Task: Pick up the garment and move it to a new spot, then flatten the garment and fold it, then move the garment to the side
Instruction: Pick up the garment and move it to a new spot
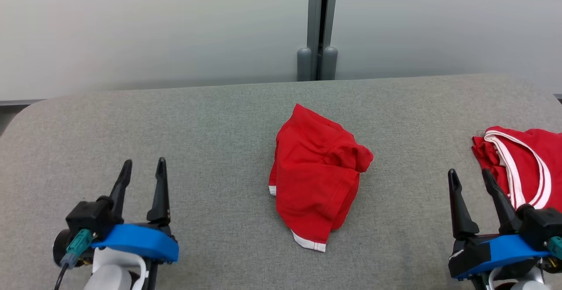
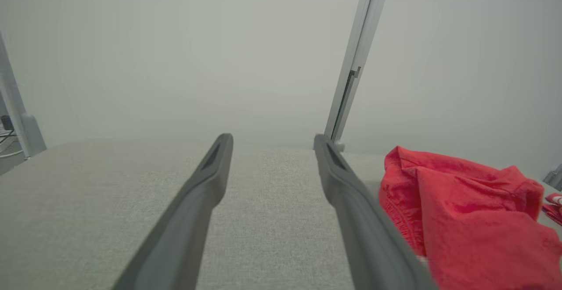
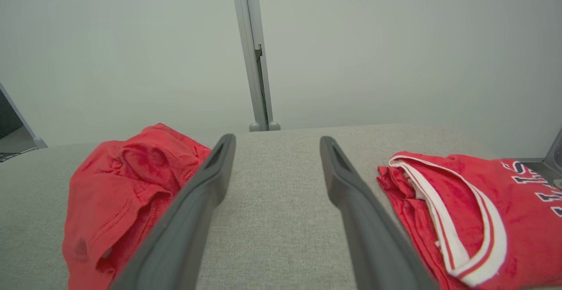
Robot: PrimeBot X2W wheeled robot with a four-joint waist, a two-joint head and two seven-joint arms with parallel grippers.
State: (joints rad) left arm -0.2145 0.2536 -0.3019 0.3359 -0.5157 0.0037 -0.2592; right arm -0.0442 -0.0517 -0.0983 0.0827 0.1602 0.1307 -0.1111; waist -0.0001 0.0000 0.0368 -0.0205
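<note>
A crumpled red garment (image 1: pixel 317 176) with white hem trim lies bunched in the middle of the grey padded table (image 1: pixel 210 119). It also appears at the right of the left wrist view as the garment (image 2: pixel 465 211), and at the left of the right wrist view as the garment (image 3: pixel 118 193). My left gripper (image 1: pixel 144 167) hovers open at the lower left, well to the left of the garment, with nothing between its fingers (image 2: pixel 206 180). My right gripper (image 1: pixel 470 177) is open at the lower right, empty, between the two red pieces.
A second red garment (image 1: pixel 522 167) with white-trimmed neckline and lettering lies folded at the table's right edge, seen too as the second garment (image 3: pixel 474 220). A pale wall with a grey vertical post (image 1: pixel 319 26) stands behind the table.
</note>
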